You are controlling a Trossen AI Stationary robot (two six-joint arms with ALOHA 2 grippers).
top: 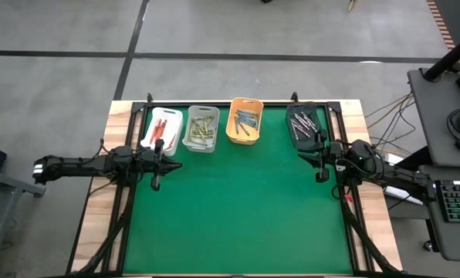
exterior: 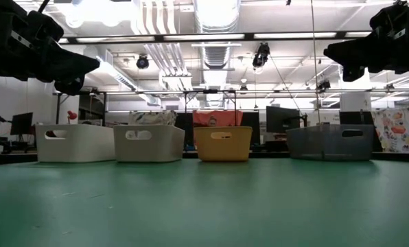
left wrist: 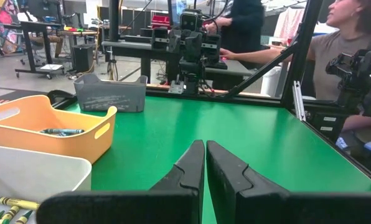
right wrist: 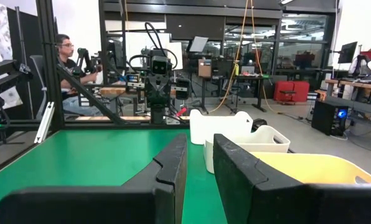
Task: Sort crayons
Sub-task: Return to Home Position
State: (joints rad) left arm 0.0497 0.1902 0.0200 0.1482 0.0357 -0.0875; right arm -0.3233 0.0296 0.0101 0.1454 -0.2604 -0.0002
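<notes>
The crayons lie in four bins along the table's far edge. Red ones are in the white bin (top: 162,129), yellow-green ones in the light grey bin (top: 201,128), blue ones (left wrist: 61,131) in the orange bin (top: 244,121), and grey ones in the dark grey bin (top: 306,125). My left gripper (top: 176,164) hovers level at the left side, just in front of the white bin, shut and empty. At the right side my right gripper (top: 302,158) hovers level near the dark grey bin, its fingers (right wrist: 173,163) a little apart with nothing between them.
The green mat (top: 238,208) lies bare between the arms and toward the near edge. A black frame (top: 334,123) with posts borders the table. Beyond the table's sides, people sit at desks (left wrist: 353,56).
</notes>
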